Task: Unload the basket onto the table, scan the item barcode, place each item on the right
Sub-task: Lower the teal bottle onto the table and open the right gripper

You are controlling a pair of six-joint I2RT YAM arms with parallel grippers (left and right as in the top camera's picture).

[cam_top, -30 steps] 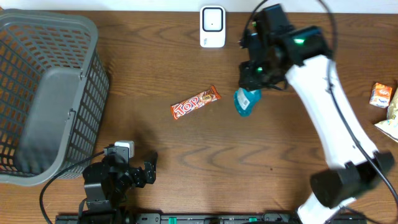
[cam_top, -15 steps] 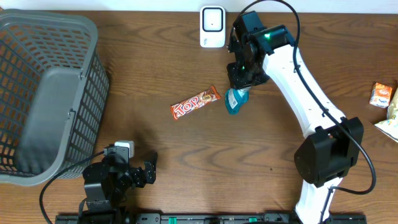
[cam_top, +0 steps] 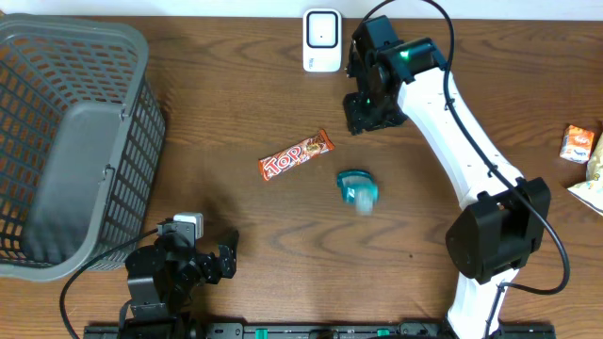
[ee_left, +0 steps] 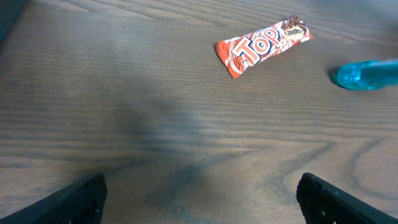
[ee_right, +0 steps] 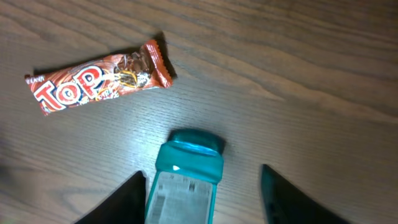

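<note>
open tabletop [cam_top: 283, 245] at centre, candy bar [cam_top: 296, 156] near teal item [cam_top: 357, 187], basket [cam_top: 71, 141] walling left side

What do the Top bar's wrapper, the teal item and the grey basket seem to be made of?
Top bar wrapper: probably thin glossy plastic film; crimped ends, shiny print.
Teal item: likely smooth, slightly translucent plastic, since light glints on it; its label looks like printed paper or film.
Grey basket: apparently matte moulded plastic, judging by its even lattice walls.
</note>
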